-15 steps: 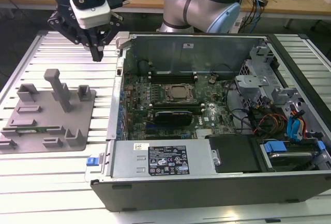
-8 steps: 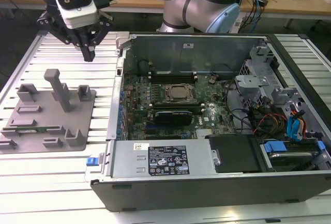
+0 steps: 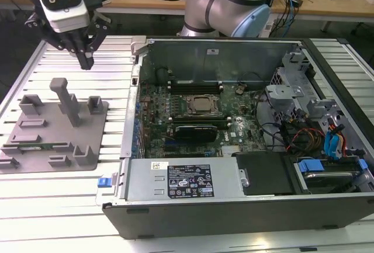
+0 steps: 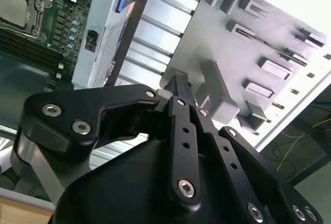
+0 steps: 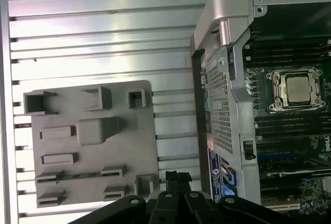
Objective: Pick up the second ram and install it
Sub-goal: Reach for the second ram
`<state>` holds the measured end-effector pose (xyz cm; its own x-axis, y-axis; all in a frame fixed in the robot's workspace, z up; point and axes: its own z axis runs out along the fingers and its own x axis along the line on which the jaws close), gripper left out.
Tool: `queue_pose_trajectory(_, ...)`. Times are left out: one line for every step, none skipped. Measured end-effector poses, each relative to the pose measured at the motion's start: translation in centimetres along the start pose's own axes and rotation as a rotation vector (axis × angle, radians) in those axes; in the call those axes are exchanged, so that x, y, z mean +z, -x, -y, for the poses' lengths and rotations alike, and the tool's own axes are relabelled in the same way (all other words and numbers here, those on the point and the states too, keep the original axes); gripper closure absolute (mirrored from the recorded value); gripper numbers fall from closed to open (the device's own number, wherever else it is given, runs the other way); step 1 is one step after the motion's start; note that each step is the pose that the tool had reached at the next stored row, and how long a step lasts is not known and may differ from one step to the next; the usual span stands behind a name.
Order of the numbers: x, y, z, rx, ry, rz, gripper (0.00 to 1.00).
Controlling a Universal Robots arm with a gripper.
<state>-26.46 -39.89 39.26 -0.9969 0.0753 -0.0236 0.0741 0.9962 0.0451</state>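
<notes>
The gripper (image 3: 86,61) hangs in the air with its two dark fingers drawn together on nothing, their tips meeting in a single point in both wrist views (image 4: 178,87) (image 5: 173,176). Directly beneath it lies the edge of the grey holder tray (image 3: 58,130) that is nearest the arm, and the tray's tall upright post (image 3: 67,98) stands just past the fingertips, lower down and apart from them. The second ram (image 3: 44,145) stands on its long edge between two slotted holders, in from the tray's front edge and in front of the post. It shows as a thin green strip, untouched, and it is seen edge-on in the first wrist view (image 5: 80,175) and as a fine line in the second wrist view (image 4: 279,48). Off to the gripper's side, well apart, sits the open computer case (image 3: 234,206), where the CPU socket (image 3: 203,106) is flanked by long black memory slots (image 3: 193,85). Tray and case both rest on the ribbed aluminium table (image 3: 47,206).
</notes>
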Motion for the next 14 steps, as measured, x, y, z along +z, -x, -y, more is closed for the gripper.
queue_pose_trajectory(0.0,-0.18,0.01,0.0,0.0001,0.0,0.92)
queue_pose_trajectory(-0.01,-0.47,0.03,0.0,0.0,0.0,0.92)
queue_pose_trajectory(-0.02,-0.79,0.06,0.0,0.0,-0.0001,0.92)
queue_pose_trajectory(-0.03,-1.04,0.08,0.0,-0.0001,0.0,0.92)
queue_pose_trajectory(-0.03,-1.26,0.09,0.0,0.0,-0.0001,0.92)
queue_pose_trajectory(-0.05,-1.86,0.13,0.0,0.0,0.0,0.92)
queue_pose_trajectory(-0.05,-2.28,0.17,0.0,0.0,0.0002,0.92)
queue_pose_trajectory(-0.07,-2.61,0.19,0.0,0.0,0.0001,0.92)
queue_pose_trajectory(-0.07,-2.9,0.22,0.0,0.0,0.0002,0.92)
queue_pose_trajectory(-0.08,-3.28,0.24,0.0,0.0,0.0002,0.92)
queue_pose_trajectory(-0.09,-3.6,0.27,0.0,0.0,0.0002,0.92)
queue_pose_trajectory(-0.1,-4.08,0.3,0.0,0.0,0.0002,0.92)
queue_pose_trajectory(-0.11,-4.38,0.32,0.0,0.0,0.0003,0.92)
queue_pose_trajectory(-0.11,-4.77,0.36,0.0,0.0,0.0002,0.92)
